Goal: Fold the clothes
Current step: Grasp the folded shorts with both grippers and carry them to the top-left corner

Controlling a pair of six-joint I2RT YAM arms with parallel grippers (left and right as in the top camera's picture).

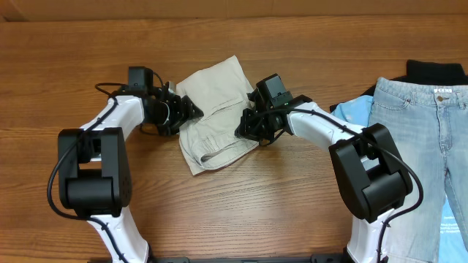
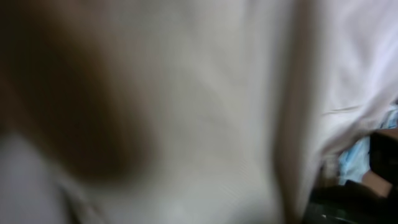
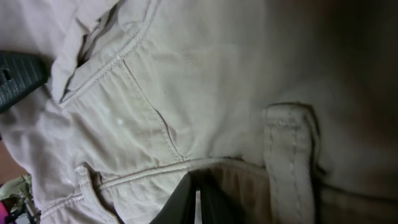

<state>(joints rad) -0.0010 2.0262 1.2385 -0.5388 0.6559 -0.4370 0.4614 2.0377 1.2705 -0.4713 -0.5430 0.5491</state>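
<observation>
1. Right wrist view, nearest item: right tool [image 3: 198, 199], jaws together, tips set at the edge of a fold of the trousers [image 3: 186, 81]. Whether cloth is nipped between them cannot be told.
2. Belt loop [image 3: 289, 155]: on the trousers' waistband, just to one side of the tool tips, stitched at its upper end.
3. Pocket seam [image 3: 149, 106]: double-stitched line running across the trousers' cloth, above the tool tips.
4. Left wrist view: pale trousers cloth fills nearly the whole frame and is badly blurred. Whether the left tool's jaws stand apart or together cannot be told.
5. Overhead view: the trousers, pale beige, one item, lie in a rumpled, partly folded bundle on the wooden worktop [image 1: 219, 212], between the two tools.
6. Left tool [image 1: 191, 112]: at the trousers' left edge, against the cloth; its jaws are hidden from above.
7. Right tool: at the trousers' right edge, over the lower corner of the bundle.
8. Blue top [image 1: 351, 111]: sky blue, well to the right of the trousers, partly under the jeans.
9. Jeans [image 1: 431, 146]: light blue denim, farther right of the trousers, spread flat, waistband on the far side.
10. Black garment [image 1: 435, 71]: beyond the jeans' waistband, farthest from the trousers.
</observation>
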